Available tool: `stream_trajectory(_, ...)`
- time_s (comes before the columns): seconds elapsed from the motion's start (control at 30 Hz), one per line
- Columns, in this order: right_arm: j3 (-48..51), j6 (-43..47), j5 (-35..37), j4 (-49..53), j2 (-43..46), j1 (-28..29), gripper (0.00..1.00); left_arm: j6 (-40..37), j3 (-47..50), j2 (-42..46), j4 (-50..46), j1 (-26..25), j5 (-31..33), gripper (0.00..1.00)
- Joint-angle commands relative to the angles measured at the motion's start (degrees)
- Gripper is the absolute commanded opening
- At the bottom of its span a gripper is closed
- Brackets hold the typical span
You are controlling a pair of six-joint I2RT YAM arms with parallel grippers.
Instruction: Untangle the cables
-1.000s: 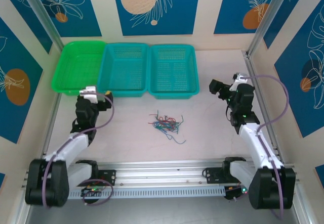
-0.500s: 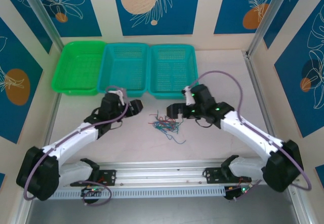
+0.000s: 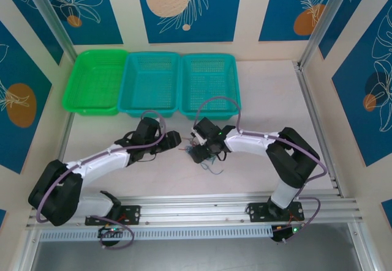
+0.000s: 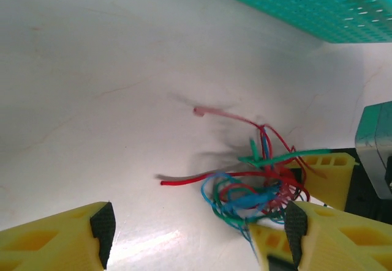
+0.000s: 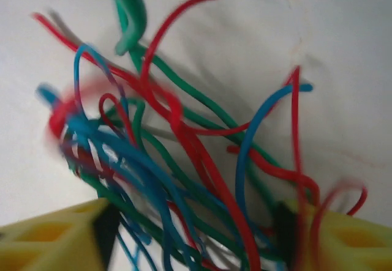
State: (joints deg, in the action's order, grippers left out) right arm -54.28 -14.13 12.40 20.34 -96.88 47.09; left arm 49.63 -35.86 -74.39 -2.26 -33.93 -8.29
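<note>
The cables [image 4: 257,188] are a small tangle of thin red, green and blue wires on the white table [image 3: 263,100]. In the top view a few strands of the cables [image 3: 212,159] poke out beside my right gripper [image 3: 199,152], which sits down on the heap. In the right wrist view that gripper [image 5: 196,228] is open, its yellow fingers [image 5: 55,237] standing either side of several cables [image 5: 184,161]. My left gripper [image 4: 199,231] is open just left of the tangle, nothing gripped, and strands lie beyond its right finger [image 4: 318,234]. It also appears in the top view as the left gripper [image 3: 173,140].
Three mesh baskets stand in a row at the back: a green one [image 3: 98,53] and two teal ones [image 3: 150,55] [image 3: 208,56]. The corner of a teal basket [image 4: 318,2] lies just beyond the tangle. Both arms converge at the table's middle, grippers close together.
Both arms swung in from the table's sides to the tangle. The right gripper came down over the cables and its jaws narrowed around them. The left jaws narrowed slightly.
</note>
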Motion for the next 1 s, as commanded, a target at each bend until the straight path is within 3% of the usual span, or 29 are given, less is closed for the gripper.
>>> stream_trajectory(0.0,1.9,4.9,1.2,-3.6,0.8,1.7,0.39,1.8,-2.5,-0.7,-3.8,0.2,0.5,0.77)
stream_trajectory(0.07,4.2,6.4,1.0,-6.4,2.8,2.0,0.22,4.1,-2.6,-1.3,-3.6,0.6,-1.2,0.77)
stream_trajectory(0.13,6.1,7.9,-0.4,-8.7,4.6,2.0,0.12,6.9,-2.9,-2.2,-3.1,1.0,-3.3,0.78)
stream_trajectory(0.3,11.0,12.0,-4.5,-14.6,9.5,2.8,0.00,10.9,-3.3,-4.8,0.9,1.7,-7.9,0.83)
stream_trajectory(0.6,22.3,20.3,-11.2,-26.9,21.9,3.3,0.00,12.5,-0.3,-1.4,5.4,4.2,-7.8,0.85)
stream_trajectory(0.97,20.8,13.2,-9.4,-31.1,22.5,1.9,0.00,20.0,2.2,0.6,12.3,4.6,-14.9,0.76)
